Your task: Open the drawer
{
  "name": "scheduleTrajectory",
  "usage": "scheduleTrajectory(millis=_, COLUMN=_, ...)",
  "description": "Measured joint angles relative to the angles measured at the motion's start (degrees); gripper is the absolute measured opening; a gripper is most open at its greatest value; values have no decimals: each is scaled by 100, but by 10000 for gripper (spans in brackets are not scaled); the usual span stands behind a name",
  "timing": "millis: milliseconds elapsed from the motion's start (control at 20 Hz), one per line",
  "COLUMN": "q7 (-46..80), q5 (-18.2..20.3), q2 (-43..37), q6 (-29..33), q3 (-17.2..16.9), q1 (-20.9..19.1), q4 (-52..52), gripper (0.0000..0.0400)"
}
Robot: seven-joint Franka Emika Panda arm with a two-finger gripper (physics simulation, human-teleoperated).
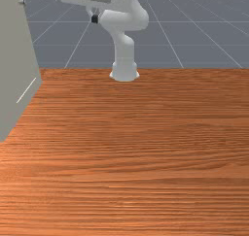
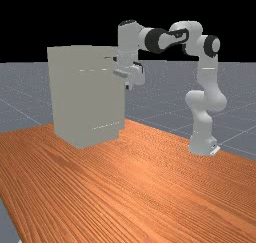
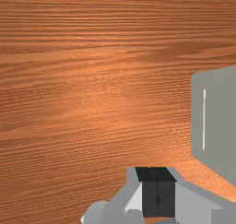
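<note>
At the front view's left, a grey cabinet [image 1: 17, 60] rises from the wooden table [image 1: 146, 157], a small knob [image 1: 22, 2] high on it; which part is the drawer cannot be told. To the right of the cabinet in that view, the gripper [image 1: 95, 19] hangs fingers down, the fingers [image 3: 150, 200] pressed together. Farther right stands the arm's base [image 1: 124, 72].

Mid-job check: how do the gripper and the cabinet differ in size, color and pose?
The cabinet is far larger than the gripper. The cabinet is plain grey; the gripper has black fingertips. The cabinet stands on the table; the gripper hangs above the table, shut.
</note>
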Motion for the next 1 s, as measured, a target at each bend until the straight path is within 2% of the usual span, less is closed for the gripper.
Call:
scheduleTrajectory(millis=250, q7=153, q5=80, q2=-254, q6=-137, q3=10, q1=19, q4=227, gripper=0)
scheduleTrajectory(millis=350, q7=148, q5=85, q2=-320, q6=-247, q3=-5, q1=8, q4=668, gripper=0)
scheduleTrajectory(millis=500, q7=-137, q5=85, q2=-311, q6=-700, q3=-235, q1=-150, q4=1650, gripper=0)
scheduleTrajectory(millis=550, q7=-309, q5=81, q2=-313, q6=-760, q3=-356, q1=-252, q4=1810, gripper=157)
scheduleTrajectory(millis=600, q7=-469, q5=82, q2=-309, q6=-783, q3=-484, q1=-372, q4=1907, gripper=252)
scheduleTrajectory(millis=650, q7=-595, q5=83, q2=-299, q6=-777, q3=-610, q1=-495, q4=1971, gripper=310)
scheduleTrajectory(millis=700, q7=-683, q5=90, q2=-257, q6=-783, q3=-730, q1=-617, q4=2151, gripper=346)
scheduleTrajectory(millis=800, q7=-799, q5=119, q2=-118, q6=-843, q3=-913, q1=-832, q4=2695, gripper=380)
scheduleTrajectory(millis=1000, q7=-876, q5=180, q2=311, q6=-995, q3=-1172, q1=-1151, q4=3510, gripper=397)
